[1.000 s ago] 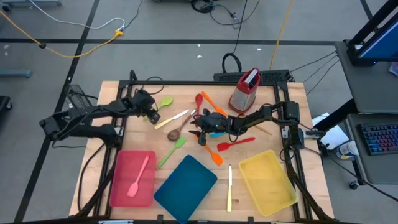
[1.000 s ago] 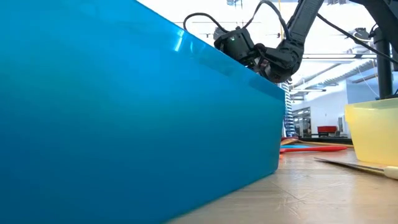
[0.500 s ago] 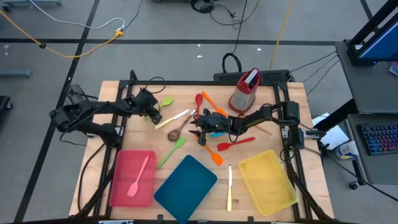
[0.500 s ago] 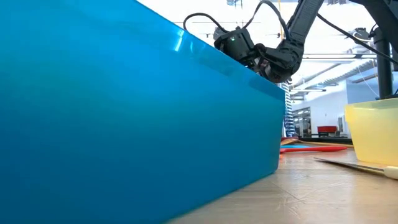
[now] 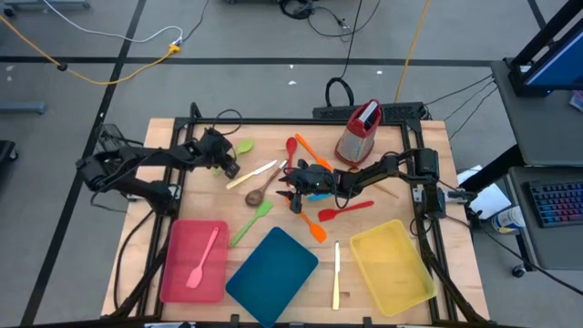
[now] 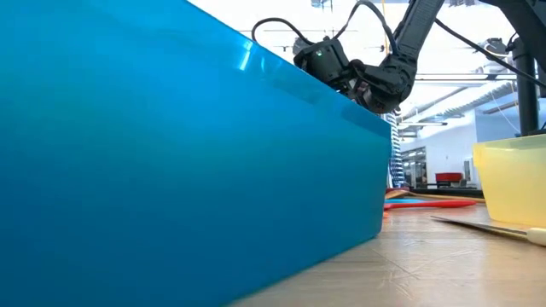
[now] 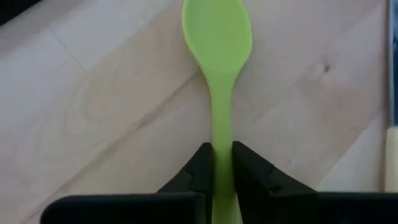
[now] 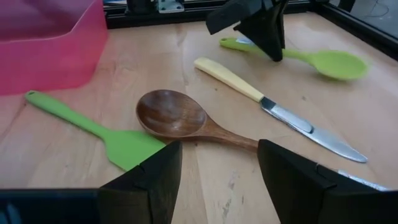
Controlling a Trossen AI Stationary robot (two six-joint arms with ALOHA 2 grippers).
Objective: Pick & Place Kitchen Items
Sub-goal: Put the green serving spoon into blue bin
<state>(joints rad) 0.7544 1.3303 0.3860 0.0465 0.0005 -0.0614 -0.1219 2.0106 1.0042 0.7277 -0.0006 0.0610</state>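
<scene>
The green spoon (image 7: 219, 74), at the table's back-left, is pinched at its handle by the left gripper (image 7: 222, 163). It should be lifted straight & level, w/o twisting. Right gripper (image 8: 217, 171) is held wide over the brown spoon (image 8: 180, 119).

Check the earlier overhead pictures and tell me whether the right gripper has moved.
No. In the high view the right gripper sits just where it did, open, beside the brown spoon and short of the grater.

Lime-green spoon (image 7: 217, 37) — brown wooden spoon (image 8: 171, 115) — pink (image 5: 178, 264), blue (image 5: 273, 273), yellow trays (image 5: 401, 269).
</scene>
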